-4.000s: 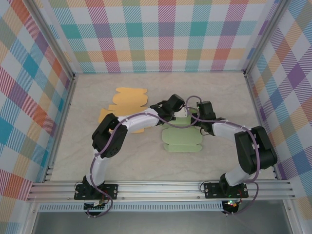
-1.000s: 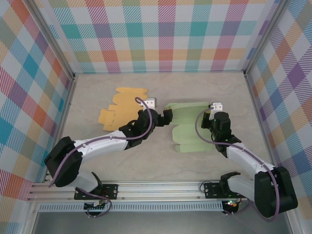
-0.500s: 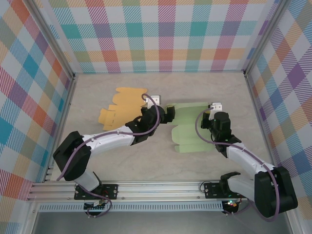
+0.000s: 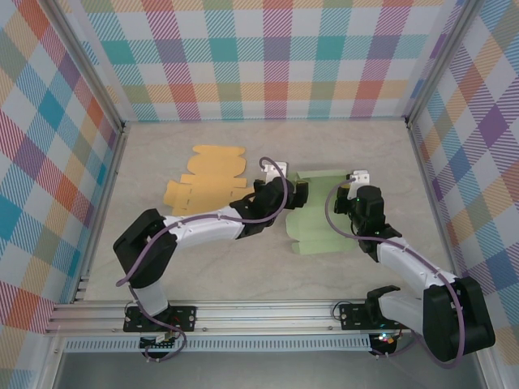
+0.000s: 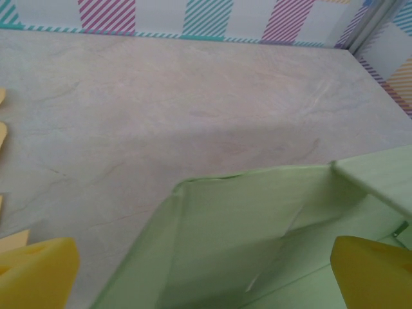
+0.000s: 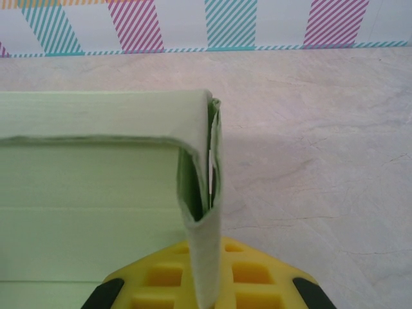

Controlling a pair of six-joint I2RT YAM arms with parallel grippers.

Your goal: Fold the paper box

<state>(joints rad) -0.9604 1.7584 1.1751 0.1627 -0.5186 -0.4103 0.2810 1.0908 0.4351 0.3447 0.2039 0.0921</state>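
Two paper blanks on the bench, one of each colour. Orange blank (image 4: pixel 207 180) lies flat left of centre, nearer the far edge. Left gripper (image 4: pixel 294 196) sits at the left edge of the green paper box (image 4: pixel 316 220), jaws wide apart, holding nothing. The green one is just right of centre: pale, creased, mostly flat, far panel curling up off the bench. Right gripper (image 4: pixel 350 193) is clamped on its upright right-end flap.
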